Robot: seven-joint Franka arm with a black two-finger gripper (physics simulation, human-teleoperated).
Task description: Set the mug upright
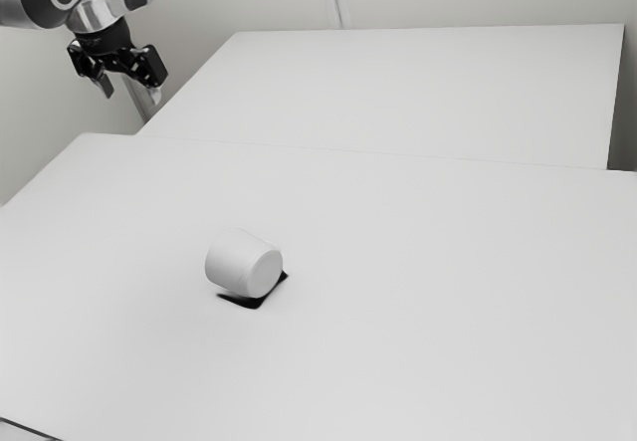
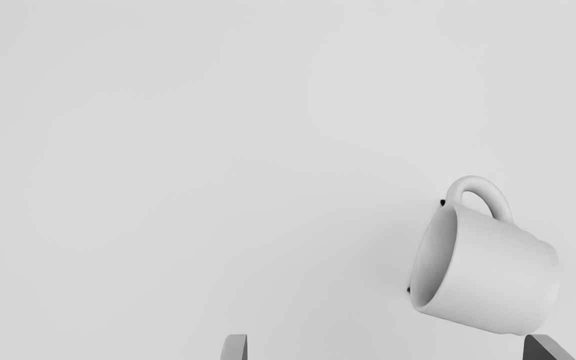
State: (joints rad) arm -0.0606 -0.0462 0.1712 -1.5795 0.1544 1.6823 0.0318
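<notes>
Exterior view placed the black two-finger gripper (image 1: 131, 94) high and well apart from the mug (image 1: 239, 262), which lay on its side on the white tabletop (image 1: 418, 341), base (image 1: 267, 273) turned toward the exterior view's right and mouth the other way. The hand was released: its two fingers stood wide apart with nothing between them. By judgement, the step in hand was the approach, ahead of any grasp. In the wrist view the mug sat off toward one fingertip rather than midway, so the next move called for shifting the hand over until the mug was centred, then lowering it and lining the fingers up across the body. After a grip, a lift and a tilt would have to bring the base underneath. Closing off-centre could have set the round wall rolling or pushed it aside.

The mug was plain white, smooth and faintly satin, probably glazed ceramic, its body a stout cylinder with a thin lip and a slightly stepped-in foot. The handle (image 2: 500, 202), a thick rounded loop, stuck out sideways from the wall, and the hollow interior (image 2: 434, 260) shaded to grey. A flat black patch (image 1: 252, 303) showed beneath the mug; whether shadow or object, it was impossible to tell. The tabletop looked matte and even, without grain.
</notes>
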